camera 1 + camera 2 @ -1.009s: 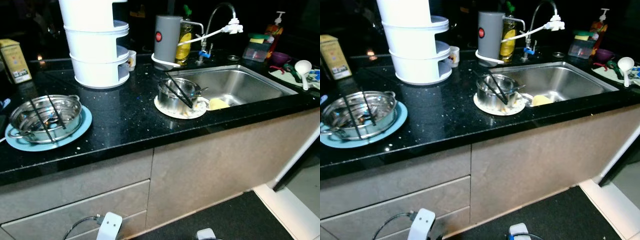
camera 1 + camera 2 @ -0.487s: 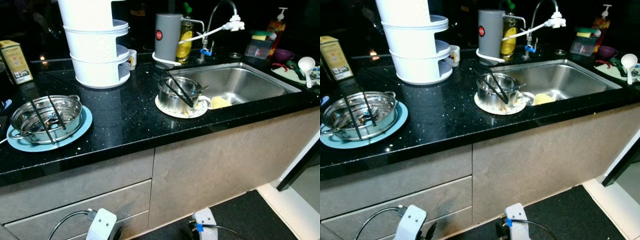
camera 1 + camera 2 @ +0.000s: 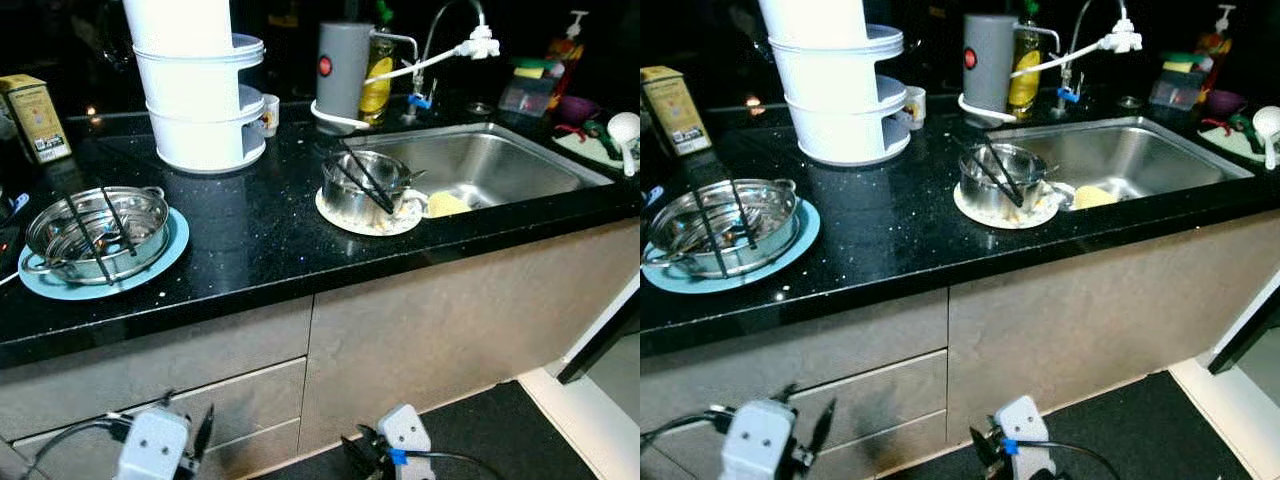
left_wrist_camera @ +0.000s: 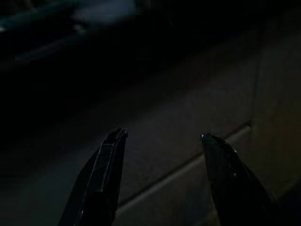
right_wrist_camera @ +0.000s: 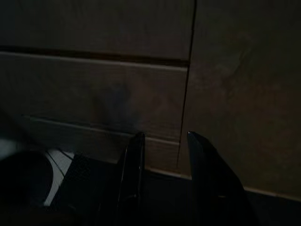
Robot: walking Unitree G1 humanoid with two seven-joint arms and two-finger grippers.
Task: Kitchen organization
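Black speckled stone bench (image 3: pixel 250 240) above pale cabinet fronts, with a stainless steel sink (image 3: pixel 480 165) set into its right end. Two steel pots: one steel pot on a light blue round plate (image 3: pixel 95 228) near the bench's left front edge, two black chopsticks across its rim; one smaller steel pot on a white plate (image 3: pixel 362 190) touching the sink's left rim, dark utensils leaning in it. One white three-tier stacked container (image 3: pixel 200 90) and one grey cylindrical water filter stand along the back edge.

Left hand (image 4: pixel 162 181), fingers spread wide, and right hand (image 5: pixel 162 181), fingers narrowly parted, both hold nothing, hang low before the drawer fronts.

Likely hazards: the loose chopsticks may roll off if a pot is tilted; the smaller pot may slide into the sink if nudged.
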